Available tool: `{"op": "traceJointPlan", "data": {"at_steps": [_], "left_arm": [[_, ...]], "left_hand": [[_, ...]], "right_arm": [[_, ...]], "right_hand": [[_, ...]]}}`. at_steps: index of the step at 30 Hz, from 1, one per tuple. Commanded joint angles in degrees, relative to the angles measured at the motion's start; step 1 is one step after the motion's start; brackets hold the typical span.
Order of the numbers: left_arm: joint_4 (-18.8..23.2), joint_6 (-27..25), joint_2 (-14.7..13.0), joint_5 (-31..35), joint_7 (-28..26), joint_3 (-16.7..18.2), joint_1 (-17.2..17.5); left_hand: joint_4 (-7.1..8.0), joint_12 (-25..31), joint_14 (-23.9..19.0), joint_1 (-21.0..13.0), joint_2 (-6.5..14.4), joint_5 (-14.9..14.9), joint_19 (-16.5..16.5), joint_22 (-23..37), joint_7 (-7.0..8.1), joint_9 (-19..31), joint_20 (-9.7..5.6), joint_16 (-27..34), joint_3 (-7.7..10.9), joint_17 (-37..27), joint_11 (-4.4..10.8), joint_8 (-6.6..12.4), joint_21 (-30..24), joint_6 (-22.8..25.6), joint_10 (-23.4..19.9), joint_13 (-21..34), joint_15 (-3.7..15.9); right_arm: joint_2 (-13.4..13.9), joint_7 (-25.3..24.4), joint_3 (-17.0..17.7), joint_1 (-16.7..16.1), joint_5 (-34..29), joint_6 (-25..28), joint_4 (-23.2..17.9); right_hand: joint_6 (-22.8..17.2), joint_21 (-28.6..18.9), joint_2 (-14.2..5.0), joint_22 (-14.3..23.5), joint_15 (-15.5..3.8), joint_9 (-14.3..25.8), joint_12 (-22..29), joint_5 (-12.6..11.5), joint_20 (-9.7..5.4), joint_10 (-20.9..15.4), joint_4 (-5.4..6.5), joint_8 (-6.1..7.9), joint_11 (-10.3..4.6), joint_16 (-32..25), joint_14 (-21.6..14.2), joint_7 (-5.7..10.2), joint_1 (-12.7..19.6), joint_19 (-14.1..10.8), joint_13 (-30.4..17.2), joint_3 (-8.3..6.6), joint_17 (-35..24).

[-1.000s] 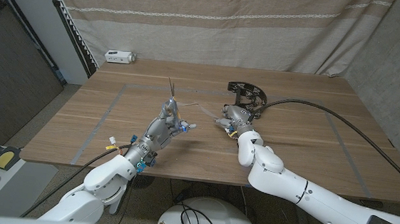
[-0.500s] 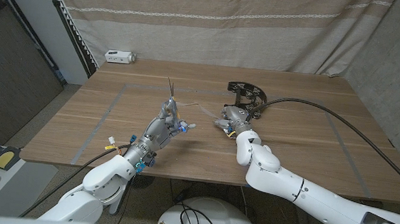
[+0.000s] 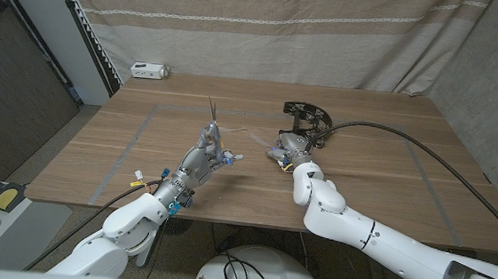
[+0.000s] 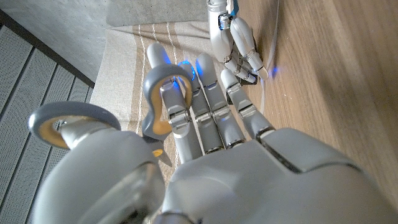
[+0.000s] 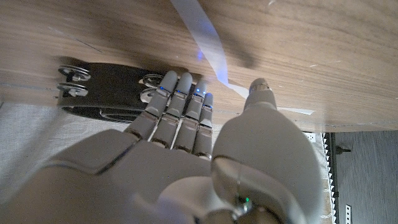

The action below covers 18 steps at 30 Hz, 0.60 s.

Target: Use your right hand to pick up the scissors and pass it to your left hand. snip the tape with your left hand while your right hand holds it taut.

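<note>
Scissors point(image 3: 212, 121): gripped by the left robot hand point(image 3: 209, 153), blades pointing up and away, raised over the surface point(image 3: 389, 168); grey handle loops sit around its fingers point(image 4: 163, 102).
Tape point(image 5: 200, 37): a thin pale strip lying between the right hand and the scissors.
Right robot hand point(image 3: 286, 148): beside the black tambourine, thumb and fingers still apart near the strip.
Step in hand: likely lowering the right hand to take the strip.
Doing it well: keep the strip taut and bring opened blades squarely across it, well clear of the right fingers.
</note>
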State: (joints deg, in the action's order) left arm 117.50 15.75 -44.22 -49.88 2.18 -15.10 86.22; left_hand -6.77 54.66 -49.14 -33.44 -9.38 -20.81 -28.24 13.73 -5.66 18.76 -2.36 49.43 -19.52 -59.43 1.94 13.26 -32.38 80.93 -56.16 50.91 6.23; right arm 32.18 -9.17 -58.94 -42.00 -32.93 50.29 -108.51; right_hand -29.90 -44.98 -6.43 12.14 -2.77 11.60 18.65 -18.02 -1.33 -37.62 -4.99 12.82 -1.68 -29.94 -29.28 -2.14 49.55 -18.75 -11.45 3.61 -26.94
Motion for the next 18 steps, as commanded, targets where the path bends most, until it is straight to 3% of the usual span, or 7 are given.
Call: {"op": "traceJointPlan", "data": {"at_steps": [1,6,18], "left_arm": [[-0.29,-0.03,0.24,-0.29,0.11,0.04,-0.03],[-0.4,-0.04,0.24,-0.24,0.07,0.07,-0.05],[-0.97,0.32,0.56,-0.5,0.56,0.05,-0.19]], "left_hand": [[0.33,4.6,-0.22,-0.4,0.01,-0.45,-0.25,0.21,-3.68,0.05,0.02,0.29,0.0,-0.03,4.2,0.31,0.39,-3.13,-4.8,-0.16,3.15],[0.36,4.58,-0.25,-0.37,0.02,-0.46,-0.29,0.23,-3.68,0.15,0.04,0.33,-0.01,-0.03,4.36,0.36,0.41,-3.15,-4.8,-0.27,3.15],[0.47,4.9,-0.21,-0.36,0.11,-0.54,-0.37,0.33,-3.68,0.07,-0.03,0.44,0.03,-0.06,4.15,0.34,0.53,-3.08,-4.64,-0.02,3.03]], "right_arm": [[-0.55,0.93,-0.96,0.86,-1.03,0.86,1.22],[-0.91,1.02,-1.65,1.28,-1.79,1.48,1.64],[-1.83,0.77,-2.79,1.91,-2.65,1.24,3.41]], "right_hand": [[-1.0,-0.49,-0.19,0.09,-6.52,0.14,0.42,-0.34,-0.08,-0.8,-0.59,0.42,-0.17,-0.46,-0.36,0.18,0.64,-0.63,-0.15,-0.23,-0.17],[-2.5,-0.85,-0.3,0.14,-7.39,0.14,0.77,-0.43,-0.32,-1.81,-0.78,0.9,-0.94,-0.94,-0.99,1.32,0.92,-0.89,-0.12,-0.3,-0.4],[-4.66,-1.94,-0.83,0.33,-8.44,0.15,1.6,-0.61,-1.28,-4.23,-1.57,1.45,-1.5,-2.22,-2.59,2.12,2.41,-1.87,-0.07,-0.86,-1.06]]}}
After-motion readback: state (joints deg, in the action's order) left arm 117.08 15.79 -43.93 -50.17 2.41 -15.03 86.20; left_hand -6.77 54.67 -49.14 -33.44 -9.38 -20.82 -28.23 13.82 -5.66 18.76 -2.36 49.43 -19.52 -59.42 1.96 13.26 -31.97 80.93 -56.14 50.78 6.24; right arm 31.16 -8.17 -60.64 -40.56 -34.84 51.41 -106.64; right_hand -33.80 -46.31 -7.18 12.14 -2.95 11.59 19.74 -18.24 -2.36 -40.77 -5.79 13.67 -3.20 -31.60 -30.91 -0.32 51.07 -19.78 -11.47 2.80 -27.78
